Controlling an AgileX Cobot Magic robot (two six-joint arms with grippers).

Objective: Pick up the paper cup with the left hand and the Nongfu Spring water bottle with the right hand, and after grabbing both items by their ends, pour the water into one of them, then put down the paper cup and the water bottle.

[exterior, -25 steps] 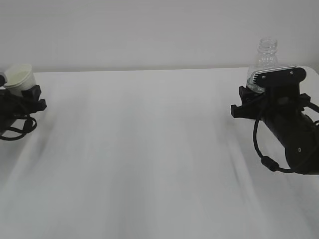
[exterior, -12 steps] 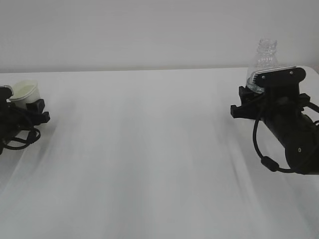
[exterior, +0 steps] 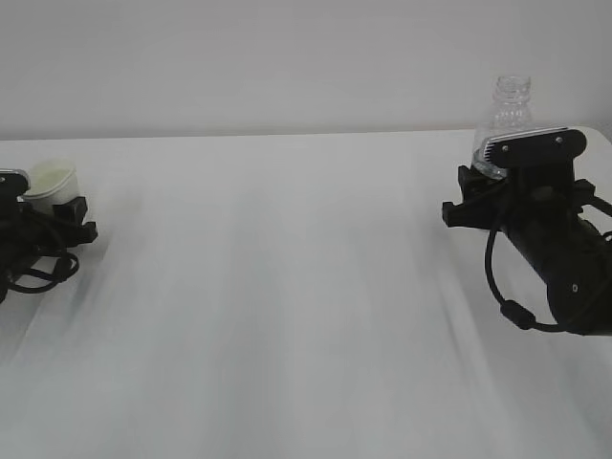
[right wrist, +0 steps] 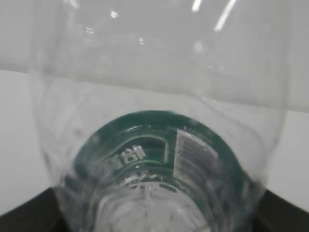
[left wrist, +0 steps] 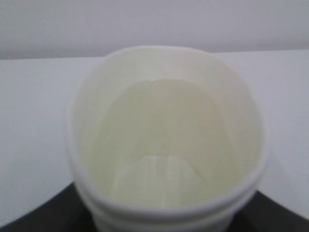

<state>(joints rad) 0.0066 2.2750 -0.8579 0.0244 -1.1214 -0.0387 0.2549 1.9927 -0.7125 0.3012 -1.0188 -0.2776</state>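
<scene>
At the far left, low over the white table (exterior: 287,287), my left gripper (exterior: 40,212) is shut on the paper cup (exterior: 50,178), which stands upright. The left wrist view looks into the cup (left wrist: 166,140) and its cream inside, with black fingers (left wrist: 38,220) on either side. I cannot tell whether the base touches the table. At the right, my right gripper (exterior: 516,170) is shut on the lower part of the Nongfu Spring water bottle (exterior: 510,113), upright with its neck open. The right wrist view shows the clear bottle (right wrist: 159,87) and its green label (right wrist: 145,140). Water is not discernible.
A plain pale wall (exterior: 287,57) runs behind the table's far edge. The right arm's black body and cable loop (exterior: 559,273) hang over the table's right side. The left arm's cables (exterior: 29,273) lie at the left edge.
The left gripper has come down and levelled the cup from a tilt to upright. The right gripper and bottle have not moved.
</scene>
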